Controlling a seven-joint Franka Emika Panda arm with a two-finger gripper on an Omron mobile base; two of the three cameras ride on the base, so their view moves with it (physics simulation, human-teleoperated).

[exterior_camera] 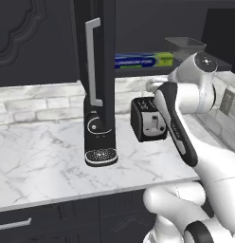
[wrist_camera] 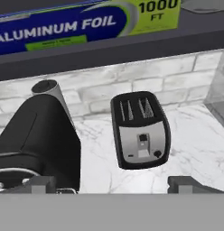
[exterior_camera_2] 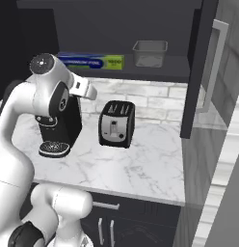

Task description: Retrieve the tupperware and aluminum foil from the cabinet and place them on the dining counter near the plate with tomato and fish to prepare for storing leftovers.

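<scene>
The black cabinet [exterior_camera_2: 140, 72] stands with its door [exterior_camera: 107, 57] swung open. On its shelf lies the aluminum foil [exterior_camera: 143, 60] [exterior_camera_2: 90, 61] [wrist_camera: 86, 22], a long blue box with a green-yellow end. Just right of it sits the dark grey tupperware [exterior_camera: 185, 45] [exterior_camera_2: 150, 52], whose edge shows at the top right of the hand view [wrist_camera: 204, 4]. My gripper [wrist_camera: 114, 185] is open and holds nothing. It hangs below the shelf, above the worktop, facing the wall. The dining counter, plate, tomato and fish are out of view.
A black toaster [exterior_camera: 148, 118] [exterior_camera_2: 116, 123] [wrist_camera: 140, 131] and a black coffee machine [exterior_camera: 99, 133] [exterior_camera_2: 59, 130] [wrist_camera: 37, 140] stand on the marble worktop [exterior_camera: 39, 156] under the shelf. The other open door [exterior_camera_2: 198, 67] juts out at the right. Black drawers [exterior_camera: 43, 220] run below.
</scene>
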